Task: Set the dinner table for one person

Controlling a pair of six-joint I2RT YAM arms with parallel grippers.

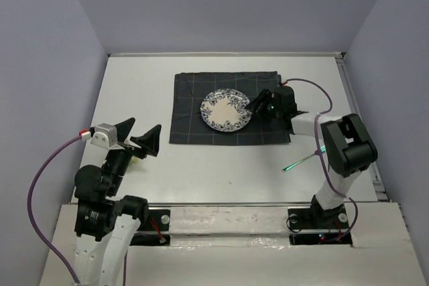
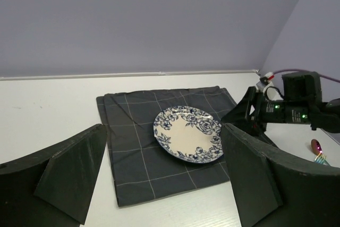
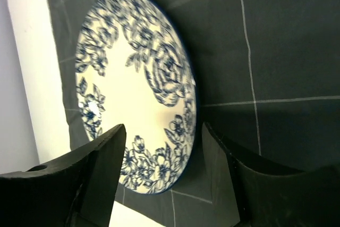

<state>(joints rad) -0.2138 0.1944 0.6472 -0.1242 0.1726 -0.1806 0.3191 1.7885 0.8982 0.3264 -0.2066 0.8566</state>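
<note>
Dinner surface (image 1: 201, 172), matte white, is in my view. My right end effector (image 1: 257, 104), jaws apart, straddles the rim of a floral plate (image 1: 224, 110) on the checked cloth (image 1: 191, 98) at its far middle; my left end effector (image 1: 142, 133) hangs wide open over its left side

You've got a matte white table (image 1: 201, 172), a dark grey cloth (image 1: 191, 108) with thin pale check lines, and a plate (image 1: 218, 108) with a cream centre and blue floral rim. Black left gripper (image 1: 139, 135) and right gripper (image 1: 258, 104), cable (image 1: 30, 195) purple, utensil (image 1: 301, 161) shiny green, walls (image 1: 221, 5) pale lavender.
</note>
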